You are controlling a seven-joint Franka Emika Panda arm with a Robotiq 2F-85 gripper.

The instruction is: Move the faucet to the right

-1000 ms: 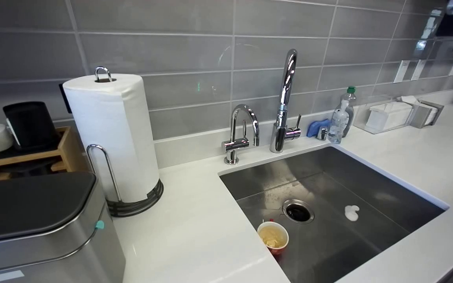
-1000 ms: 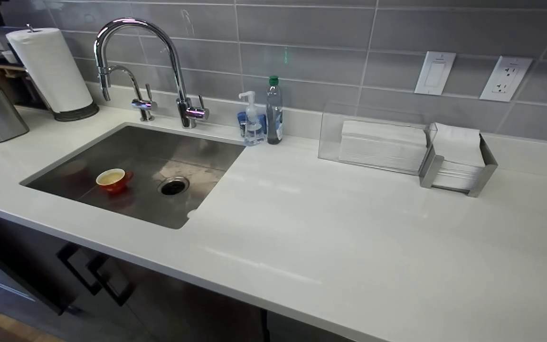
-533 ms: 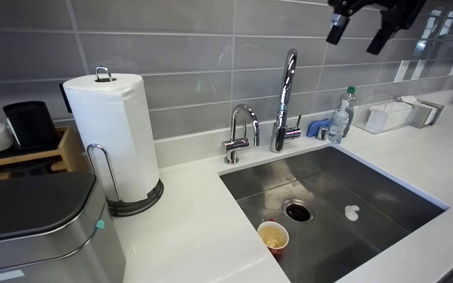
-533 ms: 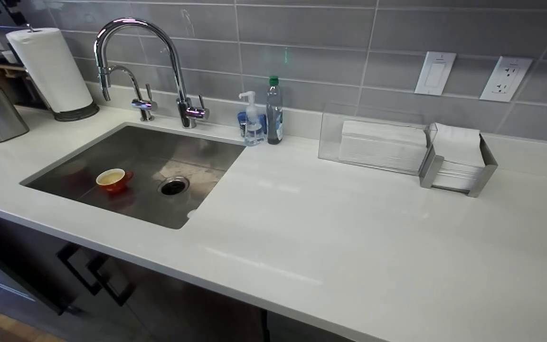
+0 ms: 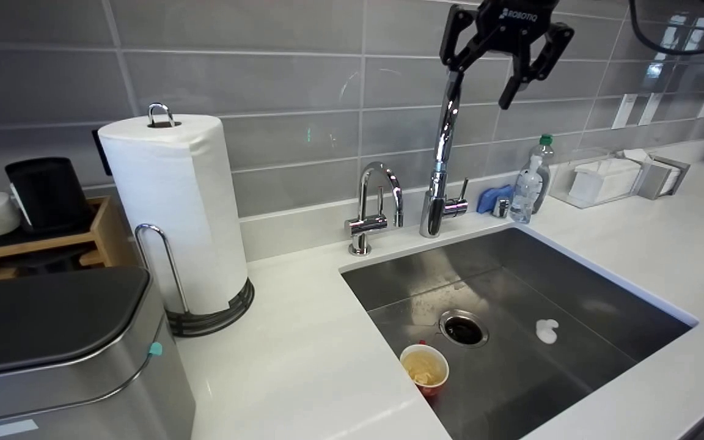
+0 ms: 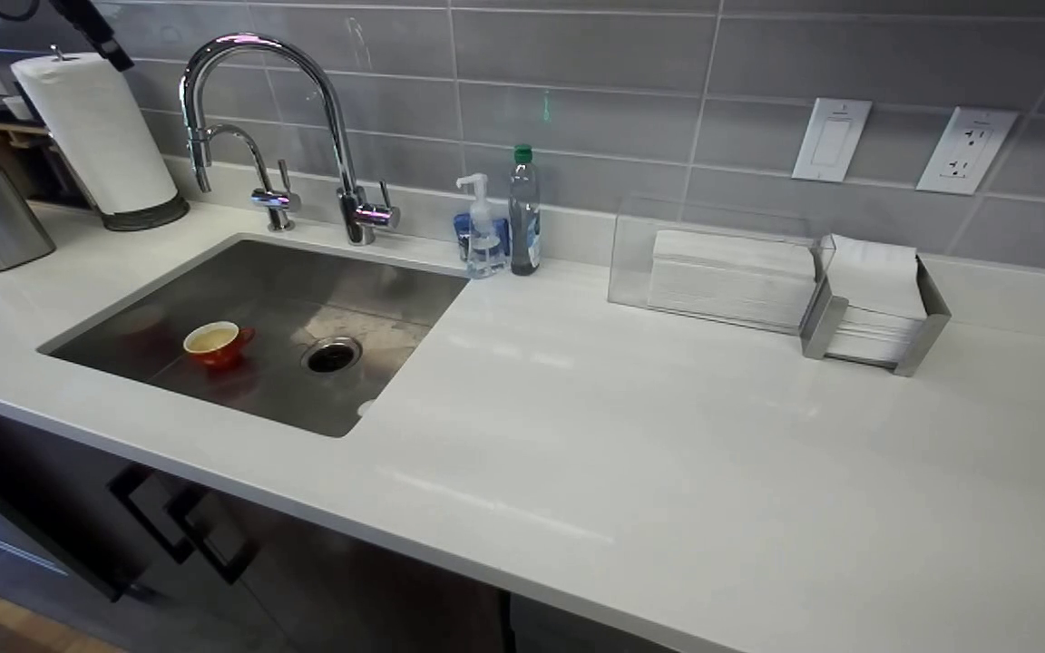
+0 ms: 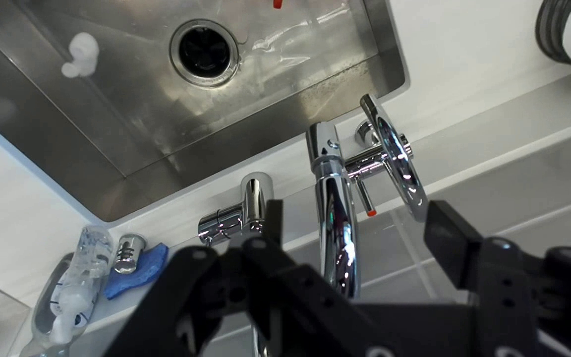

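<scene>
Your end effector (image 5: 480, 87) has near it one tall faucet (image 5: 442, 146) and one shorter tap (image 5: 365, 225), making two taps; below it, one sink (image 5: 505, 373) and one red cup (image 6: 219, 354); off to its sides, one paper roll (image 5: 175, 208), one bin (image 5: 83, 366), one pump bottle (image 6: 484, 251) and one green-capped bottle (image 6: 523, 210), so you count two bottles.

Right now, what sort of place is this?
Probably a kitchen or office break room: there's a stainless sink, a tall chrome faucet and a paper towel roll.

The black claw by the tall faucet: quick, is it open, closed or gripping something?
Gripper: open, holding nothing; the wrist view shows the faucet between its spread fingers, gaps on both sides.
</scene>
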